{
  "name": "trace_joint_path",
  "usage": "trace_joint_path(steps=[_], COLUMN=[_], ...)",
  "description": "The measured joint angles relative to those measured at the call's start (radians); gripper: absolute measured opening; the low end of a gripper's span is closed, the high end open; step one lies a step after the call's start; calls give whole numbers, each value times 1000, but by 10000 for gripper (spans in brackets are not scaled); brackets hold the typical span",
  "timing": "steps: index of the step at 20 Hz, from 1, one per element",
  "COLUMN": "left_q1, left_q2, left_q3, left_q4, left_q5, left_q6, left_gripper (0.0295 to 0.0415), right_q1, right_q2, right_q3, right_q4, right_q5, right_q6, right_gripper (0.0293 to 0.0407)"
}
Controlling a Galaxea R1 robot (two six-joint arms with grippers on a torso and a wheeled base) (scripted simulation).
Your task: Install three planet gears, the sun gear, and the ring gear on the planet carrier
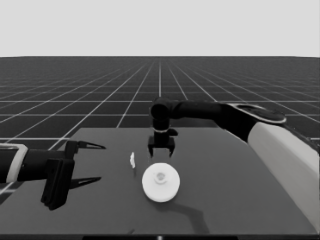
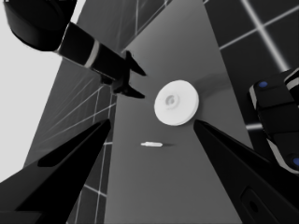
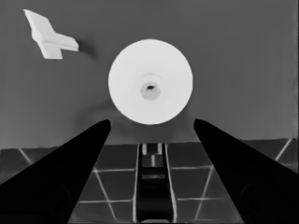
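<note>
Right gripper: fingers spread apart, nothing between them. It hangs above the table, fingers pointing down, high above the larger round part and clear of it. In the right wrist view the two finger wedges stand wide apart, with the larger round part lying on the table beyond the tips, untouched.

Left gripper: fingers spread apart, holding nothing. It stands parked over the table's left end, fingers pointing toward the middle, well apart from both white parts.

Larger round part: one, lying flat near the table's middle, with a raised middle and a small central hole. It is the top piece visible at that spot; whether the smaller round part and the gears sit under it cannot be told, as none of them shows in any view.

Thin white piece: one, standing on edge on the table just left of the larger round part, near it but not touching. The right wrist view shows it apart from the disc; the left wrist view shows it edge-on as a sliver.

Count of white parts in view: two. Gears in view: nil. Containers: nil.
</note>
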Motion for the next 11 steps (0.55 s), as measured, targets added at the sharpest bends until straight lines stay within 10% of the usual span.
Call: trace_joint_path(steps=[5, 6, 7, 9, 11], left_q1=[0, -12, -27, -5, 21], left_q2=[0, 289, 633, 880, 971], left_q3=[0, -149, -367, -909, -1214], left_q4=[0, 471, 306, -173, -335], left_q5=[0, 463, 935, 955, 945], left_q6=[0, -486, -984, -1324, -1327], left_gripper=[385, 390, 404, 396, 387], right_q1=[21, -137, -333, -500, -551], right_q2=[3, -269, -686, -1087, -1216], right_q3=[-11, 439, 765, 1074, 1182], right_q4=[22, -281, -463, -633, -692], right_q5=[-1, 163, 260, 350, 382], right_q6=[-43, -471, -745, -1000, -1089], right_gripper=[385, 406, 395, 386, 385])
